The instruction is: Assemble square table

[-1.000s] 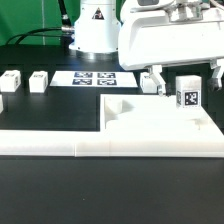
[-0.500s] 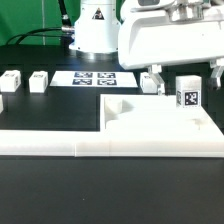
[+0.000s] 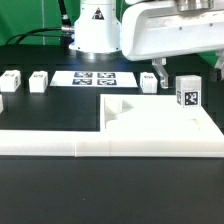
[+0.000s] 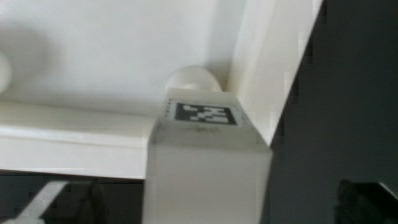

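Fingers [image 3: 159,70] spread, four leg posts [image 3: 187,90], one slab [image 3: 150,118]

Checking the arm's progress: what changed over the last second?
The gripper rose a little, with its jaws open and gripping nothing. The upright leg post on the square slab, the loose leg posts and the marker board stayed put.

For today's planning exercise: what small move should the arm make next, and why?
Probably lower the open gripper straight down around the upright leg post standing on the square table slab: it hangs just above that post, holding nothing.
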